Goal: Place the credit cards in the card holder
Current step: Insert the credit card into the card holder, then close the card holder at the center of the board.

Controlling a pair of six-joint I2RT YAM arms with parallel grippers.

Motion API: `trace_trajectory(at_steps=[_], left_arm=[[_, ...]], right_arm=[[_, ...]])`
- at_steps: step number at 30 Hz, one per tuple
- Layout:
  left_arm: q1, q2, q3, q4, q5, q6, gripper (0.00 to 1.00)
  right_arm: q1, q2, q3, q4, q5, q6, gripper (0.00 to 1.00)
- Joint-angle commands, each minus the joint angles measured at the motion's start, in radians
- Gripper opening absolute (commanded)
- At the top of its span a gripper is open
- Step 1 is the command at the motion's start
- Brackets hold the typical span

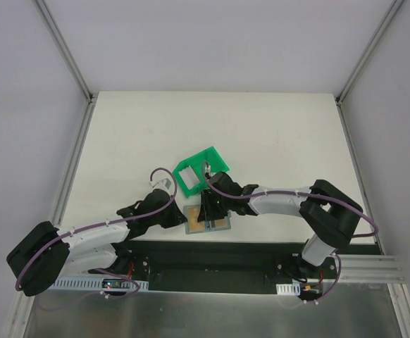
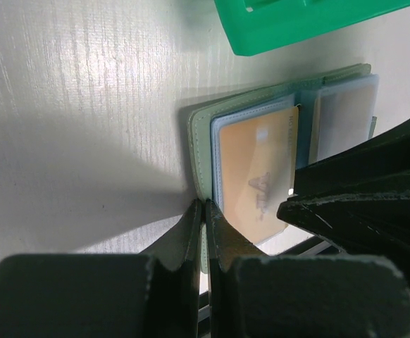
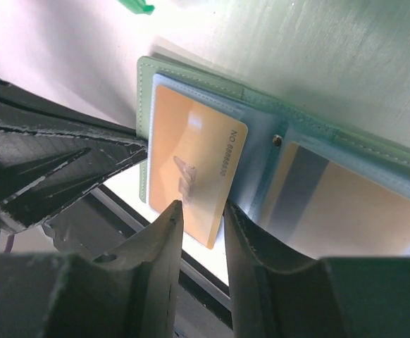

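Arms stretch in from both sides and meet close to the near edge of the table (image 1: 282, 141), where the wallet (image 2: 199, 141) lies spread open with its inner pockets facing up. On the left, the left gripper (image 2: 205, 210) is closed tight on the outer edge of the wallet's left leaf, and a thin strip of green leaf shows between its two fingers. Just right of that pinch, an orange card (image 2: 254, 169) lies in the clear pocket of the left leaf with its printed face up. Whether it is pushed fully home cannot be told. Over the near end of this card stands the right gripper (image 3: 201, 206), its jaws only a narrow gap apart. One finger overlaps each side of the card's end, and the orange face shows in the gap between them. The frames do not settle whether the fingers press on the card or hang just above it. Further right, past the wallet's centre fold, a second card (image 3: 353, 211), tan with a grey stripe, sits inside the pocket of the right leaf. Beyond the wallet, near it but not touching, lies a bright green bin (image 2: 296, 21). The right arm runs off from the wallet to the right side of the table.
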Motion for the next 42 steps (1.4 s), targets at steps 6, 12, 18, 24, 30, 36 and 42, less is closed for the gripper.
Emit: trace_trajectory(at_steps=[6,12,18,24,30,36,42], left_arm=[[0.004,-0.063,-0.018,-0.030,-0.016,0.004,0.00],[0.004,-0.096,-0.004,-0.053,-0.016,0.016,0.00],[0.004,-0.106,0.016,-0.067,-0.016,0.033,0.00],[0.004,-0.096,0.042,-0.090,-0.016,0.059,0.00],[0.004,-0.102,0.060,-0.130,-0.016,0.088,0.00],[0.004,-0.102,0.127,-0.199,-0.011,0.148,0.00],[0.004,-0.037,0.284,-0.329,0.046,0.310,0.00]], right_arm=[[0.012,-0.222,-0.034,-0.057,0.145,-0.060,0.40],[0.009,-0.389,-0.089,-0.177,0.329,-0.049,0.46],[0.001,-0.454,-0.122,-0.287,0.414,-0.034,0.55],[-0.011,-0.368,-0.091,-0.343,0.393,-0.103,0.53],[-0.043,-0.337,-0.106,-0.292,0.322,-0.158,0.48],[-0.054,-0.320,-0.117,-0.266,0.324,-0.319,0.41],[-0.065,-0.286,-0.137,-0.172,0.221,-0.486,0.44]])
